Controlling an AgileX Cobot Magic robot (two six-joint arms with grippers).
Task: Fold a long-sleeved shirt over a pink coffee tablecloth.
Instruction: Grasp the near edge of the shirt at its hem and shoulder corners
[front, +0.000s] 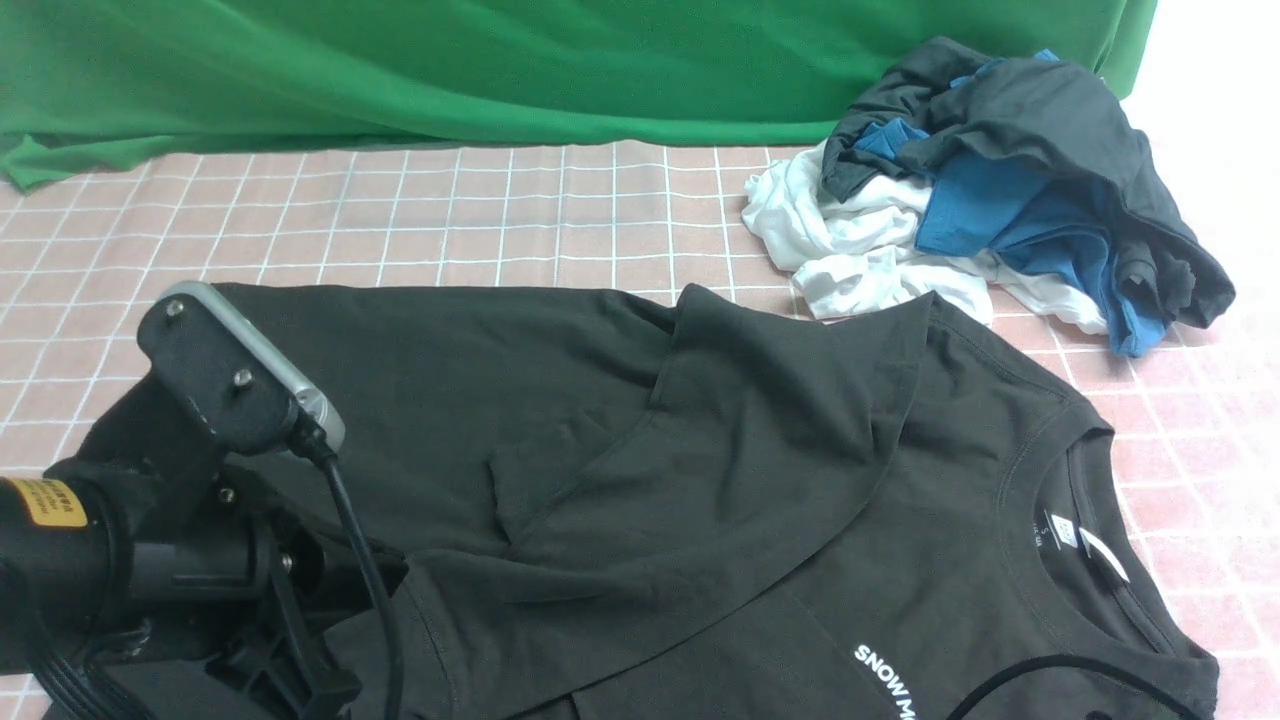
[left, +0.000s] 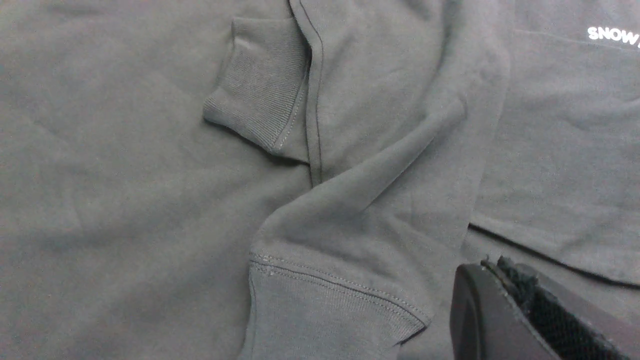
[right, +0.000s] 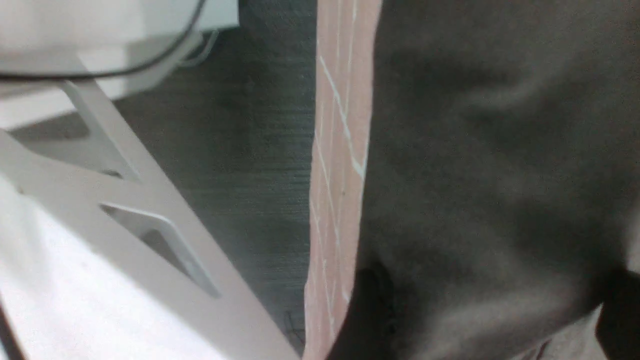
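Note:
The black long-sleeved shirt (front: 640, 450) lies spread on the pink coffee tablecloth (front: 500, 210), with a sleeve folded across its chest. Its collar and white neck label (front: 1085, 545) are at the right, and white lettering (front: 885, 680) shows near the front. My left arm (front: 200, 400) hovers over the shirt's lower left. In the left wrist view, my left gripper (left: 495, 262) is shut and empty well above the fabric, beside a ribbed cuff (left: 325, 315); another cuff (left: 260, 85) lies farther off. In the right wrist view, my right gripper (right: 492, 300) is open, its dark fingers (right: 365, 310) wide apart over the shirt (right: 500, 150).
A bunched dark grey and blue garment (front: 1040, 170) sits on a white one (front: 850, 240) at the back right. Plain green cloth (front: 500, 60) drapes along the back. The right wrist view shows the tablecloth's hanging edge (right: 340, 150), dark floor (right: 260, 150) and a white frame (right: 125, 200).

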